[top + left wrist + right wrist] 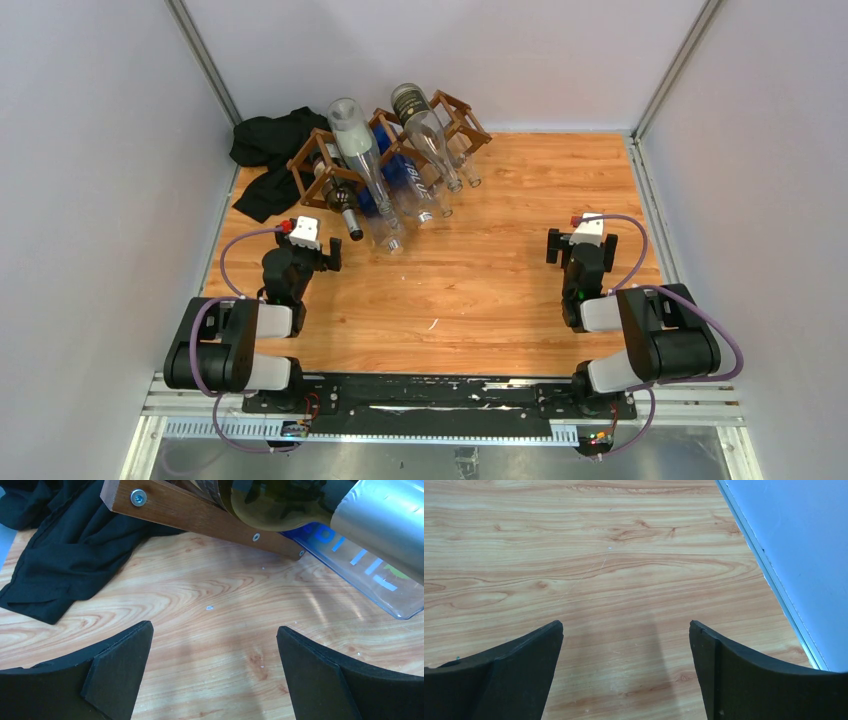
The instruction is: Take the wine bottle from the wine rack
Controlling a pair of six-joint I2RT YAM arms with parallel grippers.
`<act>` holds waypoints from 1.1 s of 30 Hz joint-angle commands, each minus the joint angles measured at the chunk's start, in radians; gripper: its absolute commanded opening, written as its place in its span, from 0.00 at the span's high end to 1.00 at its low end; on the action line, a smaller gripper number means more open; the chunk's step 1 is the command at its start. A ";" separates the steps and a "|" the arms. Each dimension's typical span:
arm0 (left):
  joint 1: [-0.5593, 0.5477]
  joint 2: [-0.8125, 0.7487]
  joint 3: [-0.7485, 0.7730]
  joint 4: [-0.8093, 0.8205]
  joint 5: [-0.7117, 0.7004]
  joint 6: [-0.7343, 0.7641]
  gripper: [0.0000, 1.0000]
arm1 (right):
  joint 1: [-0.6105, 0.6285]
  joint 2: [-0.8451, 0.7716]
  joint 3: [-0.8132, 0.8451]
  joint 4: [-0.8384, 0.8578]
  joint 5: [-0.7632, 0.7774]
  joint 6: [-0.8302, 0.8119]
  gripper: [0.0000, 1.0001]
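- Left arm: folded at the elbow and reaching up the tabletop (480, 290) toward the left end of the rack (306, 166).
- Left fingers (120, 675): spread wide, holding nothing, low over bare wood just short of the rack's near bar.
- Wine bottle (270, 505): dark green with a silver-foiled neck, lying in the rack's left cell, neck sticking out toward the left fingers and passing above and to the right of them, not touching.
- Blue bottle (360, 575): lying just right of the wine bottle, beneath its neck.
- Black cloth (65, 555): crumpled against the rack's left side.
- Right arm: folded likewise, well to the right of the rack.
- Right fingers (524, 670): wide apart, empty, over bare wood near the wall.
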 commanded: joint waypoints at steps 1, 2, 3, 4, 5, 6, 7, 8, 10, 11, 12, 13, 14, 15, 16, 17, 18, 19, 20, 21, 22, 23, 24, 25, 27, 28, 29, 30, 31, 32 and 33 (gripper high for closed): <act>0.010 0.009 0.018 0.046 0.003 -0.005 0.00 | -0.014 0.006 -0.016 0.042 0.027 -0.008 0.00; 0.010 0.010 0.018 0.045 0.004 -0.004 0.00 | -0.015 0.007 -0.016 0.042 0.027 -0.008 0.00; 0.010 0.010 0.018 0.046 0.004 -0.006 0.00 | -0.015 0.007 -0.016 0.042 0.027 -0.008 0.00; 0.010 0.010 0.017 0.046 0.004 -0.005 0.00 | -0.015 0.007 -0.016 0.041 0.028 -0.009 0.00; 0.010 0.009 0.017 0.046 0.003 -0.004 0.00 | -0.014 0.007 -0.017 0.041 0.027 -0.008 0.00; 0.010 0.009 0.018 0.045 0.004 -0.005 0.00 | -0.015 0.007 -0.016 0.041 0.027 -0.008 0.00; 0.010 0.010 0.017 0.046 0.004 -0.005 0.00 | -0.015 0.007 -0.016 0.040 0.027 -0.007 0.00; 0.010 0.009 0.018 0.046 0.004 -0.005 0.00 | -0.015 0.007 -0.016 0.039 0.027 -0.007 0.00; 0.010 0.009 0.017 0.046 0.003 -0.004 0.00 | -0.015 0.006 -0.015 0.038 0.027 -0.007 0.00; 0.010 0.010 0.018 0.045 0.003 -0.005 0.00 | -0.015 0.007 -0.014 0.038 0.027 -0.007 0.00; 0.011 0.010 0.018 0.046 0.004 -0.005 0.00 | -0.015 0.007 -0.015 0.038 0.027 -0.007 0.00; 0.010 0.009 0.018 0.046 0.004 -0.005 0.00 | -0.015 0.007 -0.015 0.038 0.028 -0.007 0.00; 0.010 0.010 0.019 0.046 0.004 -0.004 0.00 | -0.015 0.007 -0.014 0.037 0.028 -0.007 0.00; 0.010 0.009 0.018 0.047 0.004 -0.004 0.00 | -0.014 0.007 -0.013 0.035 0.029 -0.005 0.00; 0.011 0.006 0.016 0.051 0.004 -0.001 0.00 | -0.015 -0.001 -0.010 0.028 0.050 0.000 0.00; 0.012 -0.006 0.020 0.038 0.000 -0.004 0.00 | -0.016 -0.022 -0.009 0.006 0.037 -0.003 0.00; 0.016 -0.029 0.030 -0.008 -0.014 -0.012 0.00 | -0.013 -0.052 -0.009 -0.011 0.017 -0.022 0.00; 0.022 -0.063 0.047 -0.067 -0.027 -0.026 0.00 | 0.003 -0.092 0.004 -0.070 0.050 -0.027 0.00; 0.029 -0.092 0.067 -0.135 -0.033 -0.035 0.00 | 0.012 -0.145 0.036 -0.174 0.088 -0.017 0.00; 0.029 -0.126 0.093 -0.221 -0.031 -0.034 0.00 | 0.012 -0.196 0.076 -0.285 0.105 -0.002 0.00; 0.030 -0.157 0.127 -0.319 -0.021 -0.007 0.00 | 0.013 -0.241 0.119 -0.388 0.117 0.020 0.00; 0.030 -0.180 0.162 -0.428 -0.007 0.029 0.00 | 0.012 -0.283 0.163 -0.481 0.119 0.044 0.00; 0.030 -0.196 0.195 -0.509 -0.013 0.051 0.00 | 0.014 -0.317 0.198 -0.552 0.113 0.073 0.00; 0.054 -0.212 0.217 -0.574 -0.018 0.062 0.00 | 0.012 -0.353 0.237 -0.623 0.097 0.119 0.00; 0.100 -0.262 0.243 -0.679 0.032 0.058 0.00 | 0.010 -0.417 0.297 -0.718 0.054 0.231 0.00; 0.121 -0.289 0.251 -0.718 0.059 0.055 0.00 | 0.004 -0.449 0.315 -0.747 0.018 0.279 0.00; 0.139 -0.322 0.258 -0.760 0.076 0.054 0.00 | -0.007 -0.476 0.323 -0.767 0.005 0.357 0.00; 0.154 -0.353 0.269 -0.802 0.092 0.059 0.00 | -0.012 -0.503 0.329 -0.788 0.024 0.437 0.00; 0.168 -0.382 0.281 -0.852 0.111 0.065 0.00 | -0.018 -0.527 0.335 -0.813 0.038 0.514 0.00; 0.182 -0.407 0.298 -0.905 0.133 0.071 0.00 | -0.028 -0.546 0.343 -0.833 0.009 0.568 0.00; 0.200 -0.425 0.320 -0.958 0.158 0.078 0.00 | -0.040 -0.555 0.359 -0.838 -0.076 0.579 0.00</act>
